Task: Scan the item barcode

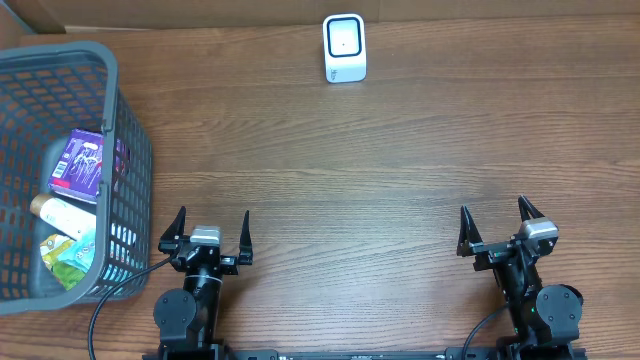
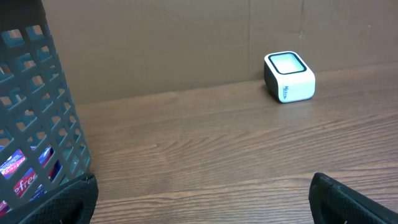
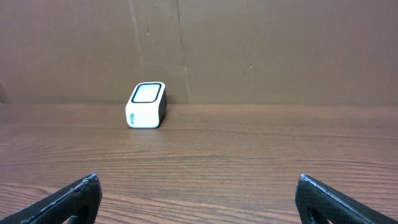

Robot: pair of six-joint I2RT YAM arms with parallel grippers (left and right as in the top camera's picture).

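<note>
Packets for scanning, a purple box [image 1: 80,163] topmost among them, lie inside the grey basket [image 1: 137,190] at the left edge of the table [image 1: 350,170]. The white barcode scanner [image 1: 344,47] stands well apart from them at the far edge. The left gripper [image 1: 213,218] and the right gripper [image 1: 494,208] sit at the near edge, jaws spread wide, holding and touching nothing.
</note>
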